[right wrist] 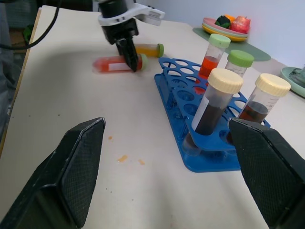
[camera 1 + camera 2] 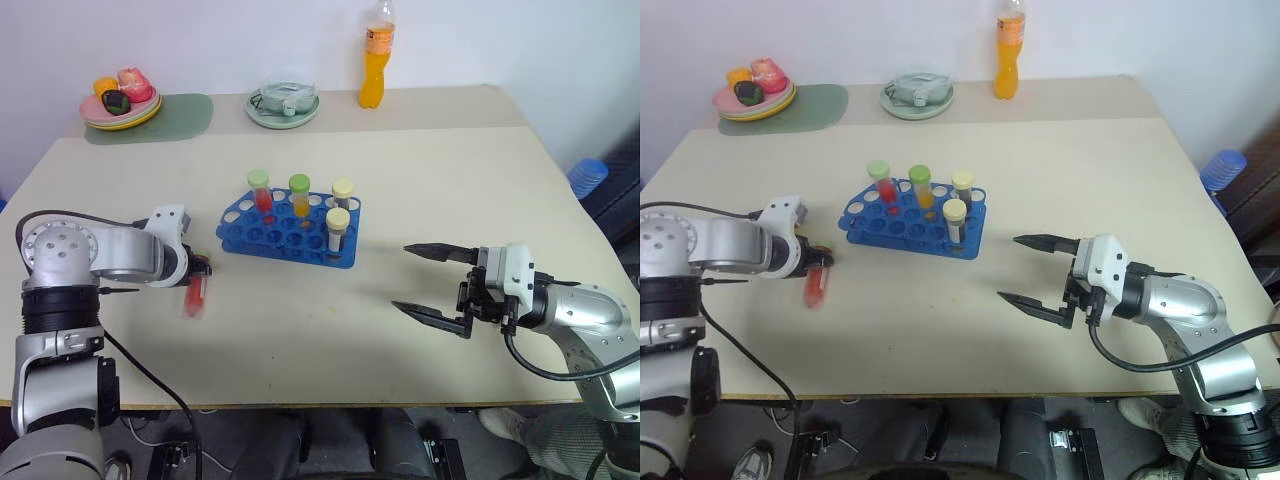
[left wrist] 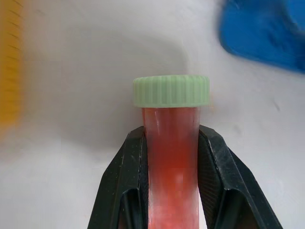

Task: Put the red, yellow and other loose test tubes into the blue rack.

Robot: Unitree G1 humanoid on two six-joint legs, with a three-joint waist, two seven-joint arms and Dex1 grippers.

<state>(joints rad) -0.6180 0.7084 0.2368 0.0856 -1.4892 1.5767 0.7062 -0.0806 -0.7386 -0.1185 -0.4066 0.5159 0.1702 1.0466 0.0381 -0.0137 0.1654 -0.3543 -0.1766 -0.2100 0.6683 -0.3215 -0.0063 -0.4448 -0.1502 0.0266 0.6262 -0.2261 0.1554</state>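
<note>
Red tube (image 3: 170, 157), pinched near its cap by the left gripper (image 2: 197, 272) left of the blue rack (image 2: 290, 228), could swing and miss its hole; the right gripper (image 2: 432, 283) stands spread.

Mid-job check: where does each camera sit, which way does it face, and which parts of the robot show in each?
Head stereo pair: looks down over the beige table; both arms show; bright blue plastic rack centre.
Left wrist view: looks along the left gripper, shut on the red-liquid, green-capped tube.
Right wrist view: looks level past the open right gripper at the rack and left gripper.
Shared: red tube, rack.
</note>
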